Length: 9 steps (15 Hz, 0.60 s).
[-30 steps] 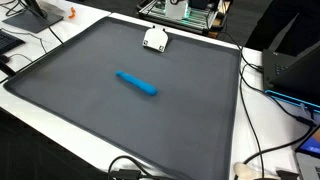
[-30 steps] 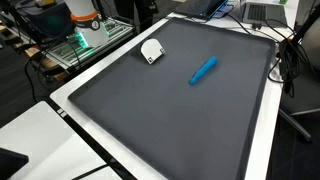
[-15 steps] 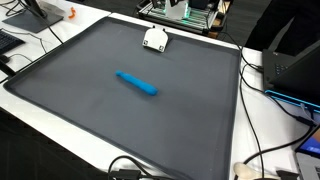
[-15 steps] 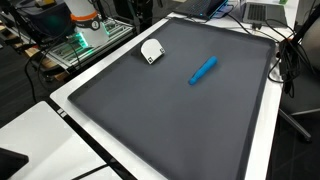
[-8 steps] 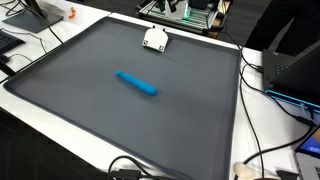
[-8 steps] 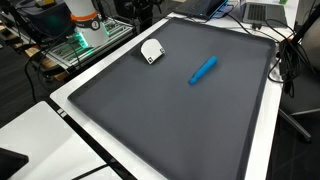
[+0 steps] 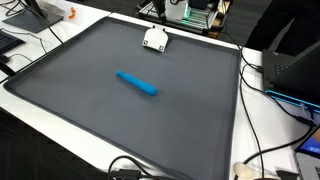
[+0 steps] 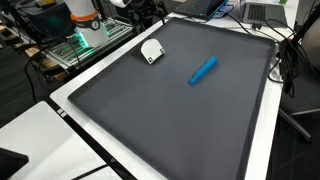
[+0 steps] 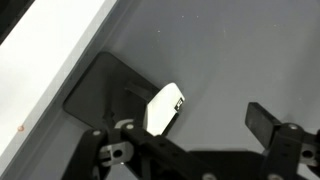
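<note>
White-topped, the desk (image 8: 25, 125) shows in both exterior views as a pale border, and it is the bright band along the left of the wrist view (image 9: 50, 70). A dark grey mat (image 7: 120, 120) covers most of it, lying flat with rounded corners (image 8: 190, 120). Around the mat lie black cables (image 7: 262, 150). Past its far edge stands a rack with green-lit electronics (image 8: 85, 35). The arm (image 8: 142, 10) comes in at the top edge of an exterior view, above the mat's far corner, and both white and dark parts of it can be seen. The tool (image 9: 178, 128) fills the bottom of the wrist view. It is spread wide and released, with nothing between its fingers (image 9: 262, 118), and it hangs above the mat without touching anything. A blue marker (image 7: 136, 83) lies on its side near the middle of the mat, slanted to the mat's edges and well apart from the tool (image 8: 203, 70). A small white block (image 7: 154, 39) rests on the mat close to the far edge, near the corner where the arm enters (image 8: 151, 50). In the wrist view the block (image 9: 165, 110) sits between the open fingers and below them, tilted across the frame, with a dark mark on one end and a broad black plate beside it on the mat (image 9: 230, 50).
</note>
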Motion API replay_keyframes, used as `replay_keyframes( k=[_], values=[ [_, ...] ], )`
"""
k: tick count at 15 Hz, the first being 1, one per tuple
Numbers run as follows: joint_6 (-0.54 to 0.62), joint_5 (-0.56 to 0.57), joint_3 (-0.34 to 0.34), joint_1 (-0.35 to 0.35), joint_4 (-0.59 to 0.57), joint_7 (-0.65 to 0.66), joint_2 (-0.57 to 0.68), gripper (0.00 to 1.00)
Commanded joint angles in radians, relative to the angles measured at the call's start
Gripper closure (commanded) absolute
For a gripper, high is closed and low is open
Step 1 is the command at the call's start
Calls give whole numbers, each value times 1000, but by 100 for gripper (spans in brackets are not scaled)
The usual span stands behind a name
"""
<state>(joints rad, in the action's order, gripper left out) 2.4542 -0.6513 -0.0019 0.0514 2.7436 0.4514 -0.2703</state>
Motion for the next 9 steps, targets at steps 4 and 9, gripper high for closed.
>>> replay_keyframes(
  k=[4, 9],
  values=[
    [11, -4, 20, -17, -3, 25, 23, 0],
    [19, -1, 37, -44, 7, 225, 56, 0]
  ],
)
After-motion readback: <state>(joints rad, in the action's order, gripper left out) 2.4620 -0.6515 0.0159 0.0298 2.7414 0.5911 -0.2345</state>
